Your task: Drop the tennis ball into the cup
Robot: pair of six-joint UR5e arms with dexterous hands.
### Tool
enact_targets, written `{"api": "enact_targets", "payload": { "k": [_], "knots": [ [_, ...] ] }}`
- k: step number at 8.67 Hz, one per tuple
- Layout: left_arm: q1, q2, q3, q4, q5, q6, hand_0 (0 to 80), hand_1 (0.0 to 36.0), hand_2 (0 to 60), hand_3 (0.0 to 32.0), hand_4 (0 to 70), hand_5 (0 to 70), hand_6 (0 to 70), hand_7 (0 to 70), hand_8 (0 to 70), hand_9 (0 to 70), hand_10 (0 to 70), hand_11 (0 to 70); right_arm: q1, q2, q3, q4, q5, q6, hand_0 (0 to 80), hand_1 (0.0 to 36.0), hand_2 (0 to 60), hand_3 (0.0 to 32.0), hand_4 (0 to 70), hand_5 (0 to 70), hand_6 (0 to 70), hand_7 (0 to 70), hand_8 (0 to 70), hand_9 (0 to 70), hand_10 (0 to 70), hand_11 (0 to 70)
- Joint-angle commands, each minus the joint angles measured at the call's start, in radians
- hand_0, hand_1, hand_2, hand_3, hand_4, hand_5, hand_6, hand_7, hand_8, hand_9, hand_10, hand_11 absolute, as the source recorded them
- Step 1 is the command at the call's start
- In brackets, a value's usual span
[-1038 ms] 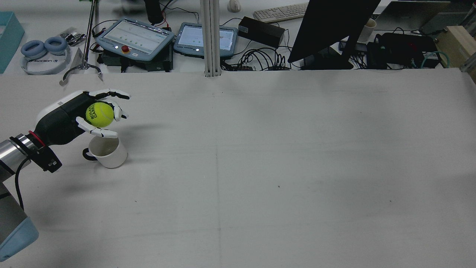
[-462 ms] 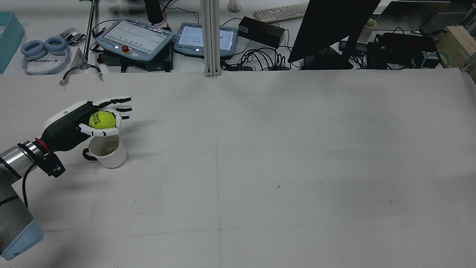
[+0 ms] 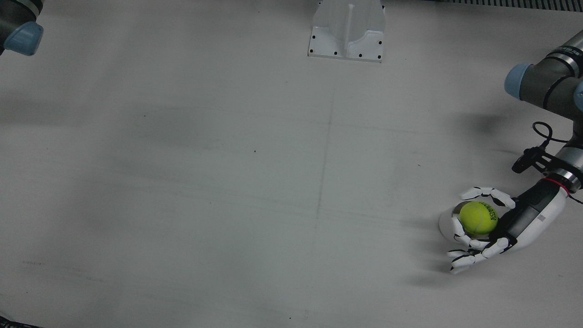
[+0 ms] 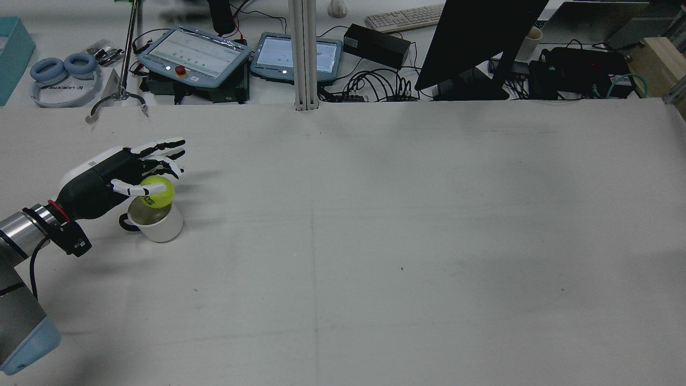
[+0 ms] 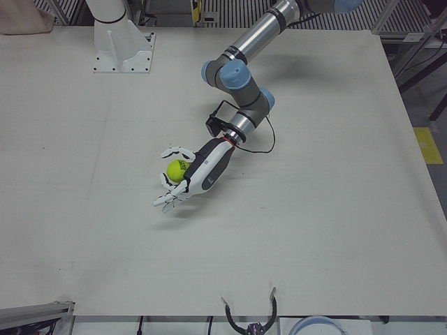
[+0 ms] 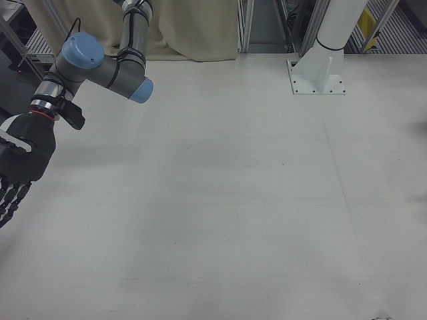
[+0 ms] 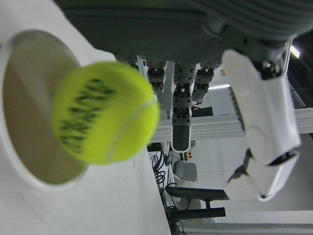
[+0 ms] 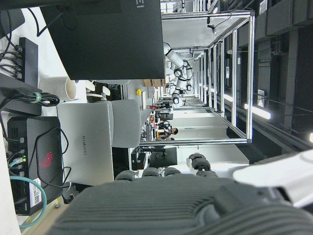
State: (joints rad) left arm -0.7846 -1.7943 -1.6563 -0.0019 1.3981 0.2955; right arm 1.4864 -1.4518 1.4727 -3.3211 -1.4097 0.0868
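Rear view: left hand [image 4: 126, 174] sits over the white cup [image 4: 155, 222] at the table's [image 4: 375, 241] left side, fingers spread and extended forward, thumb crossing just above the tennis ball [image 4: 156, 192]. Ball sits at the cup's mouth, lower part apparently within the rim; whether it is resting on the rim or mid-drop, cannot tell. Left hand view shows the ball [image 7: 105, 120] clear of the fingers [image 7: 181, 117], with the thumb [image 7: 261, 132] off to one side and the cup opening [image 7: 29, 107] right behind it, so I read the hand as released, holding nothing. Front view agrees on alignment: ball [image 3: 477, 218] centred over the cup [image 3: 445, 223], fingers ringed loosely around it without obvious contact. Handling notes, as judgement: ball is light, felt-covered, slightly springy, so it grips easily but bounces; dropped from height it could hop off the rim or tip the cup. It looks nearly as wide as the cup's mouth, so it may lodge at the top rather than sink. If it needed retaking, best hold is across its widest part with fingers opposed by the thumb. Cup looks ceramic, rigid, with a dark handle [image 4: 126, 222] facing the arm; likely stable enough, though a knock from the palm would slide it. Right hand [image 6: 20, 167] hangs at the edge of the right-front view, well away, fingers hanging straight and apart, nothing in them
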Motion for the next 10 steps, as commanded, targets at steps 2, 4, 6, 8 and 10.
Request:
{"api": "enact_targets", "payload": {
  "k": [2, 4, 6, 8, 10],
  "knots": [
    [-0.019, 0.001, -0.022, -0.006, 0.001, -0.051, 45.9, 16.4, 38.9, 0.0, 13.7, 11.0, 34.4, 12.1, 11.0, 7.6, 13.0, 20.1, 0.000, 0.001, 0.001, 0.000, 0.000, 0.001, 0.0, 0.0, 0.0, 0.0, 0.0, 0.0, 0.0, 0.0, 0.0, 0.0, 0.0, 0.0],
    [-0.237, 0.015, -0.054, 0.005, 0.028, -0.088, 45.9, 16.3, 39.7, 0.0, 13.0, 12.2, 40.2, 9.6, 12.0, 6.8, 12.2, 19.0, 0.000, 0.001, 0.000, 0.000, 0.000, 0.001, 0.0, 0.0, 0.0, 0.0, 0.0, 0.0, 0.0, 0.0, 0.0, 0.0, 0.0, 0.0],
    [-0.426, 0.009, -0.069, 0.038, 0.071, -0.078, 46.9, 17.8, 39.2, 0.0, 15.9, 11.8, 37.0, 13.6, 11.9, 8.3, 13.1, 20.4, 0.000, -0.001, 0.000, 0.000, 0.000, 0.001, 0.0, 0.0, 0.0, 0.0, 0.0, 0.0, 0.0, 0.0, 0.0, 0.0, 0.0, 0.0],
    [-0.542, 0.007, -0.074, 0.066, 0.102, -0.072, 48.4, 19.4, 39.5, 0.0, 21.0, 12.7, 40.3, 17.2, 13.4, 10.2, 14.0, 21.8, 0.000, -0.001, 0.000, 0.000, 0.000, 0.001, 0.0, 0.0, 0.0, 0.0, 0.0, 0.0, 0.0, 0.0, 0.0, 0.0, 0.0, 0.0],
    [-0.565, 0.015, -0.079, 0.068, 0.104, -0.068, 49.4, 20.0, 41.0, 0.0, 24.9, 14.0, 47.6, 20.1, 15.1, 11.0, 14.4, 22.3, 0.000, 0.001, 0.001, 0.000, 0.000, 0.001, 0.0, 0.0, 0.0, 0.0, 0.0, 0.0, 0.0, 0.0, 0.0, 0.0, 0.0, 0.0]
  ]
}}
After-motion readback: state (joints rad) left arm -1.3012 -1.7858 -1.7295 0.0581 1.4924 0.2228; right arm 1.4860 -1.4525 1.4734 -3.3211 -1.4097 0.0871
